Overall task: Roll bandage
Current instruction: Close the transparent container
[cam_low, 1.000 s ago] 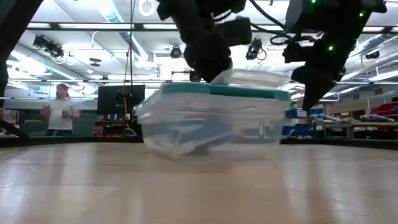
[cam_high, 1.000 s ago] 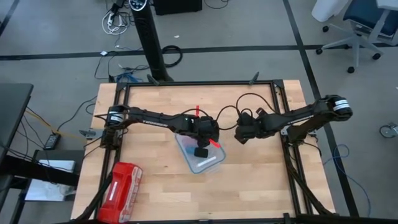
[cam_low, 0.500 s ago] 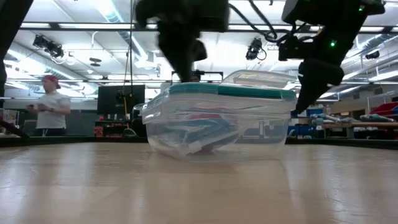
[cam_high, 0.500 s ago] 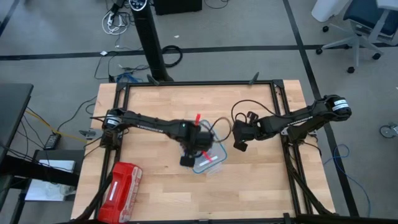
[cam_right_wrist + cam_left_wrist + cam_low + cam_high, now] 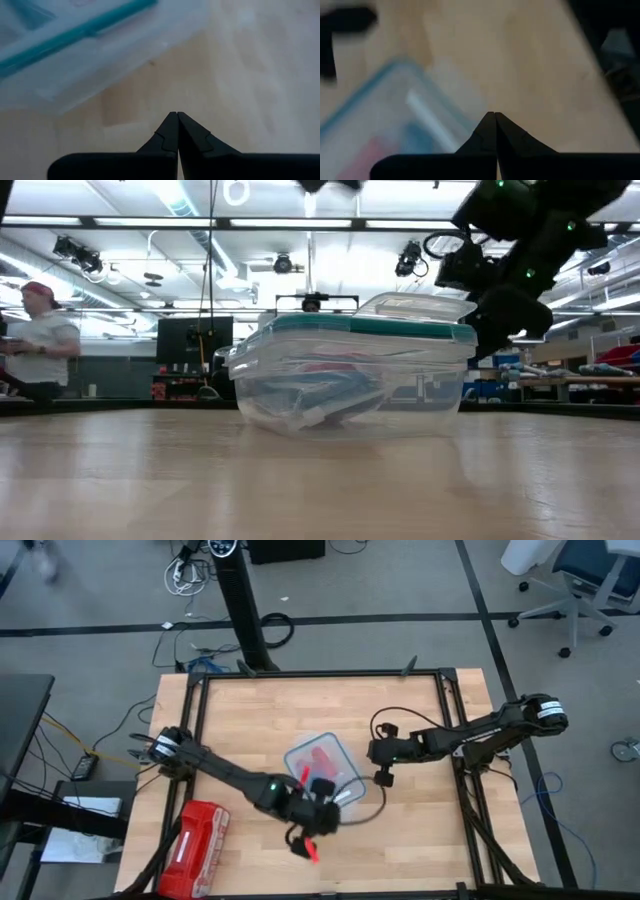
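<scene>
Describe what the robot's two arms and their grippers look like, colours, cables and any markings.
Both arms are dark, slim and jointed, with pale round caps at the base joints. Black cables loop loosely off each. The left gripper carries red strips; its arm shows a small green light. The right gripper is plain black. Each gripper's fingers are dark, stepped and taper to a point.

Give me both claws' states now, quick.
Left claw: shut, holding nothing, beside the box.
Right claw: shut, holding nothing, beside the box.
</scene>
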Controlling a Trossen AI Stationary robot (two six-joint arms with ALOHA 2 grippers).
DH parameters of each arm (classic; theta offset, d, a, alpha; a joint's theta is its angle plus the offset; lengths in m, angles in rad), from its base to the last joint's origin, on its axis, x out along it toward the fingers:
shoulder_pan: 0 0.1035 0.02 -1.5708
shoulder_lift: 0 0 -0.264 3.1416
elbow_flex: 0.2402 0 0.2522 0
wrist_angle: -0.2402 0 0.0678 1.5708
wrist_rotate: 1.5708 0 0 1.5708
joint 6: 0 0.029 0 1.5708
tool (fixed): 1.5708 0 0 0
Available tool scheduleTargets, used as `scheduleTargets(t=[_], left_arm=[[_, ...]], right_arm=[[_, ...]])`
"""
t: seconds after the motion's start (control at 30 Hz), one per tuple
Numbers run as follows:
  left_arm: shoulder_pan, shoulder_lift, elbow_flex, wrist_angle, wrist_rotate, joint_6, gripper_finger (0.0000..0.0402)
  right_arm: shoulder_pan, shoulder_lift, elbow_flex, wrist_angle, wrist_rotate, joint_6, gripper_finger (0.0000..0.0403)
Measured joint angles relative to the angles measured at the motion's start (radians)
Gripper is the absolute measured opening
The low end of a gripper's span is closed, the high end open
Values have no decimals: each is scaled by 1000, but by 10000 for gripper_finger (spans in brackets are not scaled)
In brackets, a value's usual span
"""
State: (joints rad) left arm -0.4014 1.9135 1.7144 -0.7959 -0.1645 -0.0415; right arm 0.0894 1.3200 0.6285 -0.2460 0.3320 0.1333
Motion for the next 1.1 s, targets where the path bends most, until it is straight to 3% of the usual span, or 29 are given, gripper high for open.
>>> scheduleTargets(t=[0.1,0.3,0.7,0.83,0.93,1.1], left_arm=[[-44,-2,-10,120,-8,36,0],[-94,-3,-124,418,7,38,0],[-94,-3,-565,1254,-12,-64,0],[-72,-3,-725,1577,-104,-124,0],[-57,-4,-801,1722,-219,-148,0],[-23,-47,-838,1634,-367,-236,0]], right_arm=[[-15,0,-50,107,-66,-40,0],[-62,-18,-114,185,-75,-68,1],[-92,-44,-122,233,-74,-101,1],[-88,-45,-122,231,-74,-93,2],[-79,-45,-131,234,-74,-86,3],[-71,-45,-155,259,-74,-58,1]])
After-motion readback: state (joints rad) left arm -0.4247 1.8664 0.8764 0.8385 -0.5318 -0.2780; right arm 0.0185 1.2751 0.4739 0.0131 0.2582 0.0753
